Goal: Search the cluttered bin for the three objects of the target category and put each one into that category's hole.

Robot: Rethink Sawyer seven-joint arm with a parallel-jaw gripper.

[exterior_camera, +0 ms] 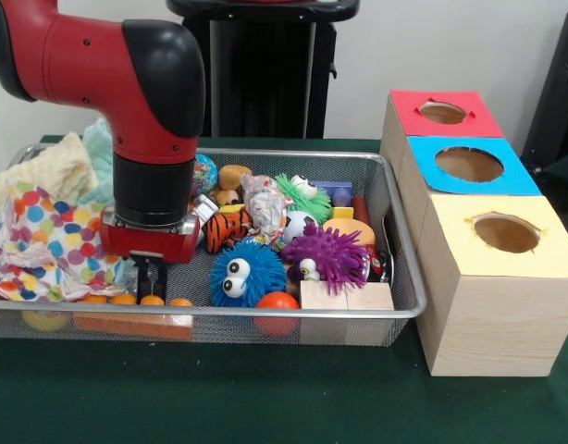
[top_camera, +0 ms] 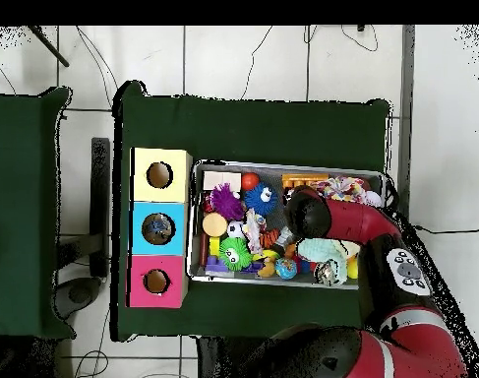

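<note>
The wire mesh bin is full of toys and cloths; it also shows in the overhead view. One crumpled see-through bottle with a colourful label lies mid-bin, behind the tiger toy. Other bottles are hidden. My gripper hangs low in the bin's front left part, between the polka-dot cloth and the blue fuzzy ball. Its fingers are closing on a knob of the orange block. In the overhead view the arm's wrist covers the gripper.
Three boxes with holes stand beside the bin: red, blue, yellow. Purple fuzzy ball, green fuzzy toy, orange ball, wooden blocks and a yellow cloth fill the bin.
</note>
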